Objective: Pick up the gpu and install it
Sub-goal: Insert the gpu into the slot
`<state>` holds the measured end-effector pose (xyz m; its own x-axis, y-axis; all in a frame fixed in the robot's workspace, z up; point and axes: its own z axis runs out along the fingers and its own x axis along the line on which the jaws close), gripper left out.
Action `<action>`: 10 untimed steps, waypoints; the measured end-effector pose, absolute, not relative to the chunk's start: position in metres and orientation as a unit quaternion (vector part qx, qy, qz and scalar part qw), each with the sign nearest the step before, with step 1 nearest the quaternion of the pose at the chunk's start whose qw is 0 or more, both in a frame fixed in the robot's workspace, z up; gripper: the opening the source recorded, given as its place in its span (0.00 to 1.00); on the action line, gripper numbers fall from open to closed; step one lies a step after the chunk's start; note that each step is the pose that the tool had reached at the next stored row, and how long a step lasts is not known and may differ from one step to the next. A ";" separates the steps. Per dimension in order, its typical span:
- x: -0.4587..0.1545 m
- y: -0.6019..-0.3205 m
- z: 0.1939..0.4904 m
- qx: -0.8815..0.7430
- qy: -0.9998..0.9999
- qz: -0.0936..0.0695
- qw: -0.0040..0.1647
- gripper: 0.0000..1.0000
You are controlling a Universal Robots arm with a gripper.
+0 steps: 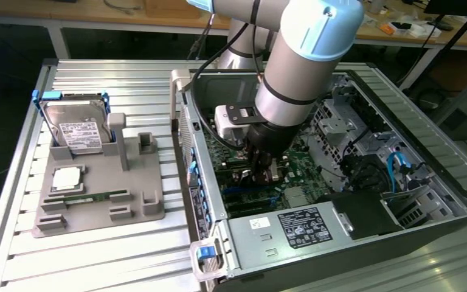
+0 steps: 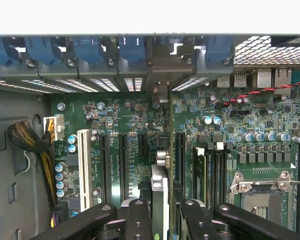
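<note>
So the gripper is clamped on the gpu, which stands on edge mid-motherboard among the long black slots; can't tell if it's actually seated. Past it, the blue clips line the case's rear wall. Outside the case, the hard drive stands at the far end of the gray tray.

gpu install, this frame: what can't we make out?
- Wrist view: the gpu shows edge-on between the jaws; its connector edge, and whether it sits in a slot, are hidden by the card itself.
- Exterior view: the arm and jaws hide the slot beneath them.
- Exterior view: the hard drive label is too small to read.
- Wrist view: the jaws are cut off by the picture's edge.
</note>
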<state>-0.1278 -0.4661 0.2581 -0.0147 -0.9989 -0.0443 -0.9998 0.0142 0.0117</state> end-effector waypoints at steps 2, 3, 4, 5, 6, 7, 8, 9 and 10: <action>-0.128 -0.466 0.258 -0.702 0.712 0.020 0.012 0.27; -0.128 -0.466 0.257 -0.702 0.712 0.020 0.012 0.27; -0.128 -0.466 0.257 -0.702 0.712 0.020 0.012 0.27; -0.128 -0.466 0.257 -0.702 0.712 0.020 0.012 0.27; -0.128 -0.466 0.257 -0.702 0.712 0.020 0.011 0.27; -0.128 -0.466 0.256 -0.702 0.712 0.020 0.012 0.27; -0.128 -0.466 0.256 -0.702 0.712 0.020 0.012 0.27; -0.128 -0.466 0.256 -0.702 0.712 0.020 0.012 0.27; -0.128 -0.466 0.256 -0.702 0.712 0.020 0.012 0.27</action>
